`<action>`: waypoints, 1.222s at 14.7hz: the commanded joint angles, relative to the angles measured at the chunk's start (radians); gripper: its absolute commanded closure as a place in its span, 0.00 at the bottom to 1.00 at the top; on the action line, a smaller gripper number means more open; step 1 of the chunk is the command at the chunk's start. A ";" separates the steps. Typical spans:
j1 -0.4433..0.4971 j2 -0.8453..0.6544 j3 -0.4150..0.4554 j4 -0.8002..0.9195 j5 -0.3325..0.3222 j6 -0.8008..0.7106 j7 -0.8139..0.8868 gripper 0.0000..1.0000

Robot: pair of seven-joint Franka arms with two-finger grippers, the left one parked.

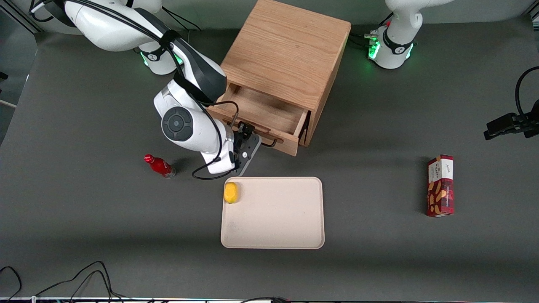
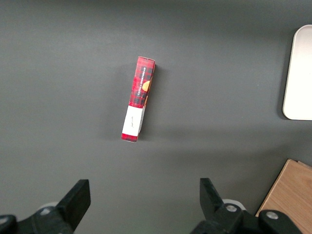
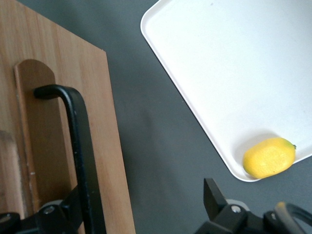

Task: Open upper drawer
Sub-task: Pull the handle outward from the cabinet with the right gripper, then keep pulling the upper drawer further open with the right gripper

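Observation:
The oak cabinet (image 1: 286, 50) stands at the back middle of the table. Its upper drawer (image 1: 265, 111) is pulled out toward the front camera, and its wooden inside shows empty. The lower drawer is hidden beneath it. The drawer's thin black wire handle (image 1: 269, 144) runs along its front panel (image 3: 109, 146) and shows close up in the right wrist view (image 3: 80, 141). My right gripper (image 1: 248, 141) is at the handle's end toward the working arm, open (image 3: 144, 195). One finger (image 3: 73, 202) is right at the handle bar. The other finger (image 3: 210, 190) hangs over the bare table.
A cream tray (image 1: 273, 219) lies nearer the front camera than the drawer, with a lemon (image 1: 231, 192) in its corner just below my gripper. A red bottle (image 1: 160, 166) lies toward the working arm's end. A red snack box (image 1: 440, 185) lies toward the parked arm's end.

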State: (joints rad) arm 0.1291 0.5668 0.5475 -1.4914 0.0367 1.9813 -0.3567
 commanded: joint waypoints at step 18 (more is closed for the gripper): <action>0.003 0.065 -0.077 0.114 -0.055 -0.019 -0.073 0.00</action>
State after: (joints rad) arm 0.1279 0.5970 0.4725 -1.4294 0.0261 1.9805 -0.4097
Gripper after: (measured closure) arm 0.000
